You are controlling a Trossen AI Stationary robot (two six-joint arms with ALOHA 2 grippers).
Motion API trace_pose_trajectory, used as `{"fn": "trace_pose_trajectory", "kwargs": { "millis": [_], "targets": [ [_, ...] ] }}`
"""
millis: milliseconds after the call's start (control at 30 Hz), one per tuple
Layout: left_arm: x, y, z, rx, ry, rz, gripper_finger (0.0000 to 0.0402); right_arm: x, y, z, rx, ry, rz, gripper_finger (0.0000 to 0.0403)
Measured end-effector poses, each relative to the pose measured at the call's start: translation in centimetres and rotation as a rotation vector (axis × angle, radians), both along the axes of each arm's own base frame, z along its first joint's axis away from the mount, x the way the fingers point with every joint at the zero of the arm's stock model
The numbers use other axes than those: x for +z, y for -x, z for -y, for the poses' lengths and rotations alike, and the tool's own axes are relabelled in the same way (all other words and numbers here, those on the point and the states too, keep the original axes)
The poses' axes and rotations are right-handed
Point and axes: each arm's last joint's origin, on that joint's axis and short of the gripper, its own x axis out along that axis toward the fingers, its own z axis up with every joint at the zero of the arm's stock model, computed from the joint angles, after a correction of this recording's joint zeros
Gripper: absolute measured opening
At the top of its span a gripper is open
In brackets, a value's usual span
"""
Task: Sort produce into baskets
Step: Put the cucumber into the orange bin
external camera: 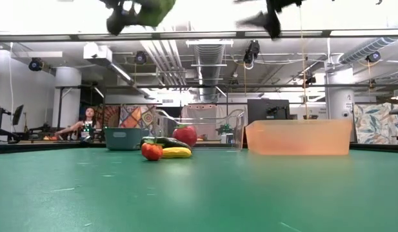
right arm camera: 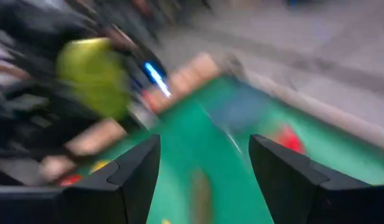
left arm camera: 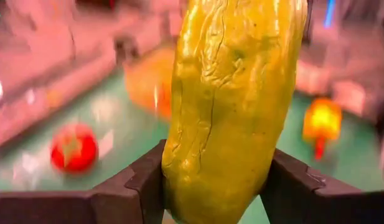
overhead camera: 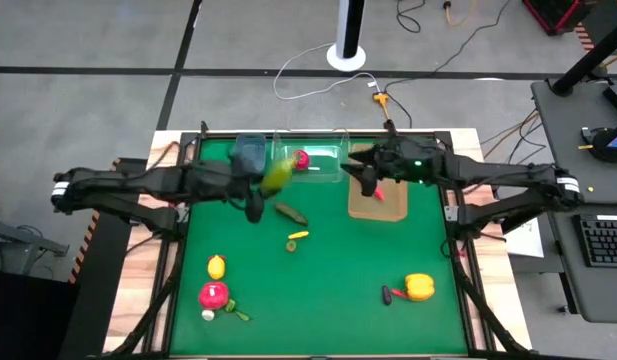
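Yellow-green cucumber (left arm camera: pixel 232 106) clamped in the left gripper (overhead camera: pixel 268 180), raised off the tabletop (overhead camera: pixel 328 260) beside the clear tub (overhead camera: pixel 323 165).
Right gripper (overhead camera: pixel 368 180), fingers (right arm camera: pixel 132 171) apart and empty, hangs over the tan tray (overhead camera: pixel 393 208), right of the tub.

A yellow-green cucumber (left arm camera: pixel 232 106) is clamped in the left gripper (left arm camera: pixel 210 186), raised above the table beside the blue-grey bin (overhead camera: pixel 250 151). A red piece (overhead camera: pixel 301 159) lies in the clear tub (overhead camera: pixel 323 172). The yellow pepper (overhead camera: pixel 419 287), lemon (overhead camera: pixel 216 266) and dark cucumber (overhead camera: pixel 291 213) lie loose on the green mat.
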Motion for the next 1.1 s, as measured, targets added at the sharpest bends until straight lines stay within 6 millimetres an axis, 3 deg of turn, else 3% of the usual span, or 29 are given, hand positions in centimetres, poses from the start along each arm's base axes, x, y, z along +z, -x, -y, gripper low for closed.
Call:
{"fn": "trace_pose_trajectory", "kwargs": {
  "millis": [100, 200, 500, 833, 967, 1100],
  "targets": [
    [1.9, -0.2, -0.1, 0.026, -0.036, 0.186, 0.0187, 1.9, -1.1, -1.2, 0.072, 0.125, 0.221, 0.0238],
    [2.6, -1.1, -0.1, 0.027, -0.064, 0.294, 0.0187, 2.5, -2.3, -1.7, 0.090, 0.167, 0.328, 0.0243],
    [1.6, -4.1, 0.0, 0.012, -0.058, 0.294, 0.0187, 4.0, -6.3, -1.3, 0.098, 0.177, 0.208, 0.0270],
    [2.2, -6.1, 0.0, 0.007, -0.079, 0.295, 0.0188, 5.1, -9.3, -1.1, 0.144, 0.189, 0.169, 0.0288],
    [2.3, -6.7, 0.1, 0.001, -0.090, 0.283, 0.0188, 5.4, -9.9, -1.1, 0.150, 0.210, 0.175, 0.0275],
    [2.5, -6.8, 0.1, -0.001, -0.090, 0.290, 0.0193, 5.5, -9.7, -1.2, 0.150, 0.220, 0.173, 0.0237]
  ]
}}
